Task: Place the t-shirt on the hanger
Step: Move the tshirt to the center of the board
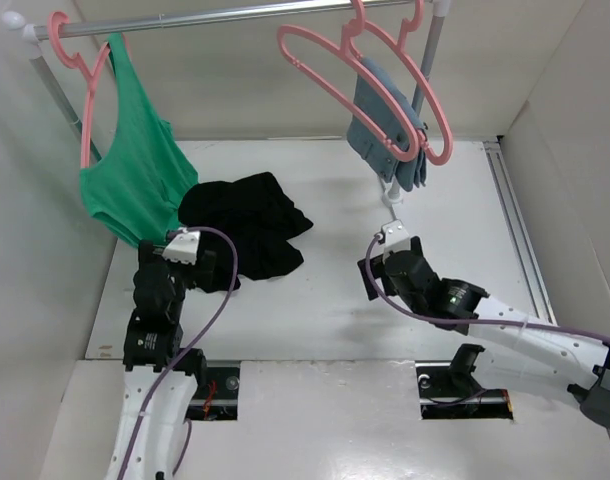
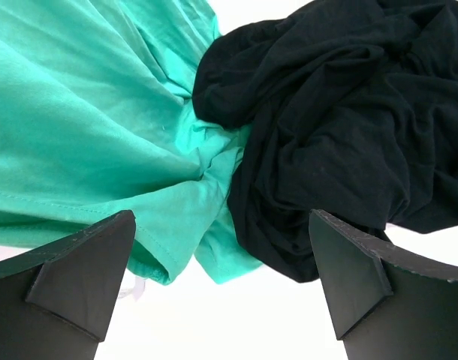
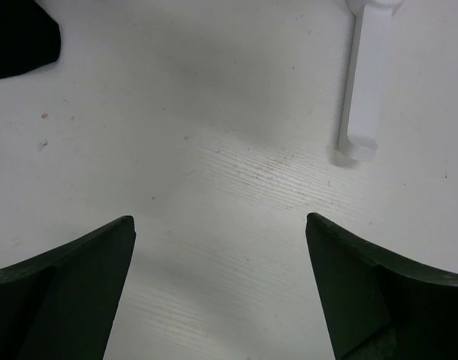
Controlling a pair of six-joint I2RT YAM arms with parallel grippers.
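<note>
The black t-shirt [image 1: 247,222] lies crumpled on the table at the left middle, and its edge touches the hanging green tank top [image 1: 130,170]. The left wrist view shows the shirt [image 2: 341,127] up close. An empty pink hanger [image 1: 283,42] hangs on the rail at the upper right. My left gripper [image 1: 185,245] is open and empty just in front of the shirt's near left edge, well above the table [image 2: 221,285]. My right gripper [image 1: 385,258] is open and empty over bare table [image 3: 220,285], to the right of the shirt. A corner of the shirt [image 3: 19,37] shows there.
A metal rail [image 1: 235,14] spans the back. The green tank top hangs on its own pink hanger at the left. A second pink hanger with a grey-blue cloth [image 1: 380,120] hangs behind the empty one. The rack's white foot [image 3: 366,82] stands beyond my right gripper. White walls enclose the table.
</note>
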